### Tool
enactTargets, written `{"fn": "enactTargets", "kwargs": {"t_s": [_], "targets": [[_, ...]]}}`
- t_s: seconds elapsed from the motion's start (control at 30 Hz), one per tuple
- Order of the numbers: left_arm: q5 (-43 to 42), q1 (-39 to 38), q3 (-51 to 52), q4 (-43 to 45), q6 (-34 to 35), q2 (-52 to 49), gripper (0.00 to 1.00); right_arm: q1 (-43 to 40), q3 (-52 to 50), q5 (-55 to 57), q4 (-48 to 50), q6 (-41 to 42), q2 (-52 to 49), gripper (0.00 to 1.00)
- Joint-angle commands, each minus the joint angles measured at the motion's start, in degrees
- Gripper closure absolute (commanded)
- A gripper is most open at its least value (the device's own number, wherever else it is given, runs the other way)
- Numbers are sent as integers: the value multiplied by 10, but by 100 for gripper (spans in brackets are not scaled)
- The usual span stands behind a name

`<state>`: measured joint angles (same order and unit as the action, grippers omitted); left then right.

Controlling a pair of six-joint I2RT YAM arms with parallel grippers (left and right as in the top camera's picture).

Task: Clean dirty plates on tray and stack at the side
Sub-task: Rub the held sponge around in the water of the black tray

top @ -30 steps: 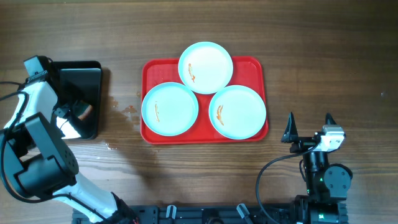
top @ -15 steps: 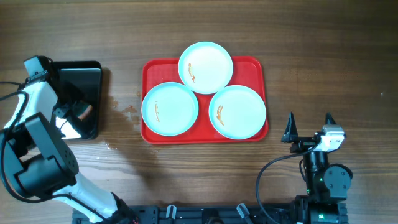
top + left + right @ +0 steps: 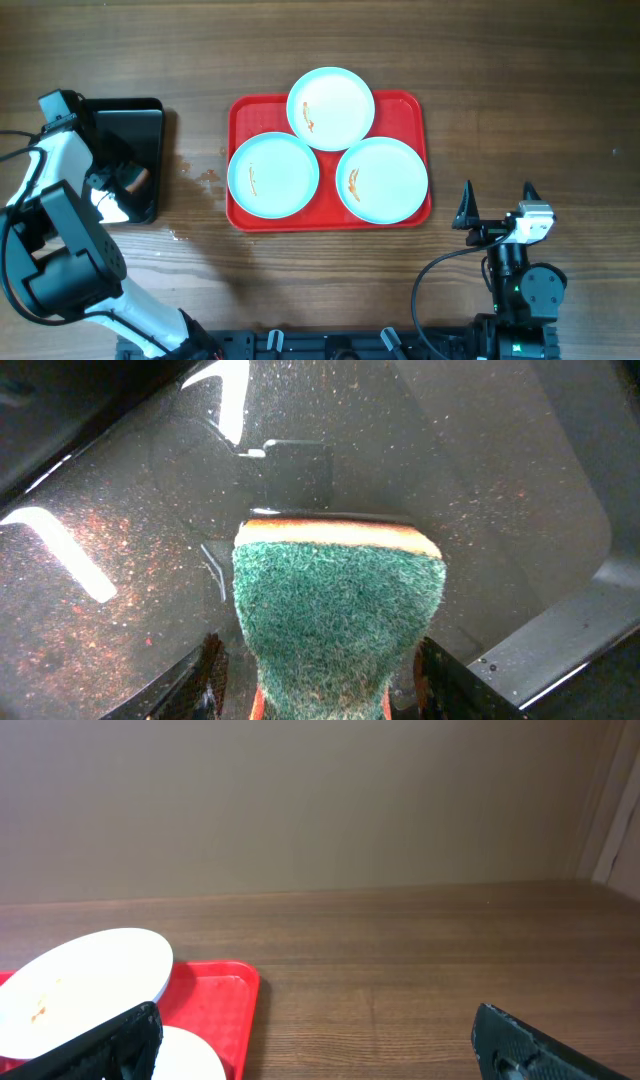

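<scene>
Dark brown wood-grain table (image 3: 530,80); plain beige wall (image 3: 300,800) behind; soft, even light.

three round, shallow pale-blue plates are laid flat on a large red rectangular plastic tray (image 3: 250,115): rear plate (image 3: 331,108), left plate (image 3: 273,175), right plate (image 3: 382,179), each smeared orange, edges touching.

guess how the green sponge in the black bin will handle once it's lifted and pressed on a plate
Probably soft and squashy: the sponge narrows between the open left fingers. Likely light, though maybe wet and drippy, since the black bin under it looks glossy. Its fuzzy green face should drag rather than slide.
</scene>
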<state>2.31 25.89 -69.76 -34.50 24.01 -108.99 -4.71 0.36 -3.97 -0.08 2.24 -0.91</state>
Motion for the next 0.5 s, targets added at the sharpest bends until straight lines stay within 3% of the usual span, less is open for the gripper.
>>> {"fn": "enactTargets", "kwargs": {"t_s": [0.0, 0.17, 0.37, 0.47], "targets": [[10, 1, 4, 3, -11, -26, 41, -3, -1, 8, 2, -7, 1, 0], [10, 1, 3, 9, -11, -27, 46, -3, -1, 8, 2, -7, 1, 0], [10, 1, -1, 6, -11, -26, 64, -3, -1, 8, 2, -7, 1, 0], [10, 1, -5, 1, -11, -21, 78, -3, -1, 8, 2, -7, 1, 0]]}}
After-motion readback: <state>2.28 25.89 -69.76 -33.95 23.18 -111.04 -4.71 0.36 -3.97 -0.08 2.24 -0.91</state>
